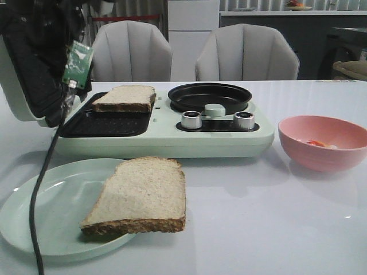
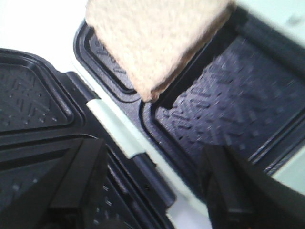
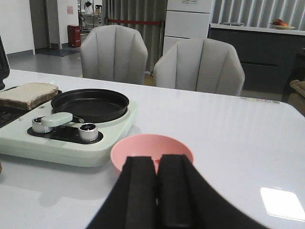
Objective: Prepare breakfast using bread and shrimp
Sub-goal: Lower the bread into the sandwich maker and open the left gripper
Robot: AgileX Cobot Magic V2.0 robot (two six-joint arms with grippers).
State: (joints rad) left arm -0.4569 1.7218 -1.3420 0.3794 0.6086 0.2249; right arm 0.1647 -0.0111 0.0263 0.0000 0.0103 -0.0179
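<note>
One bread slice (image 1: 125, 97) lies on the far half of the black grill plate (image 1: 106, 123) of the pale green breakfast maker (image 1: 212, 140). It also shows in the left wrist view (image 2: 152, 38). A second bread slice (image 1: 143, 195) lies on a pale green plate (image 1: 51, 212) at the front. The shrimp (image 1: 318, 144) lies in a pink bowl (image 1: 324, 143). My left gripper (image 2: 152, 160) is open and empty, over the hinge between the raised lid and the grill plate. My right gripper (image 3: 157, 160) is shut and empty, well short of the pink bowl (image 3: 152, 150).
The maker's lid (image 1: 26, 80) stands open at the left, with my left arm and its cable (image 1: 40, 177) beside it. A black pan (image 1: 209, 96) and two knobs (image 1: 191, 120) sit on the maker's right half. Two grey chairs (image 1: 246, 54) stand behind the table.
</note>
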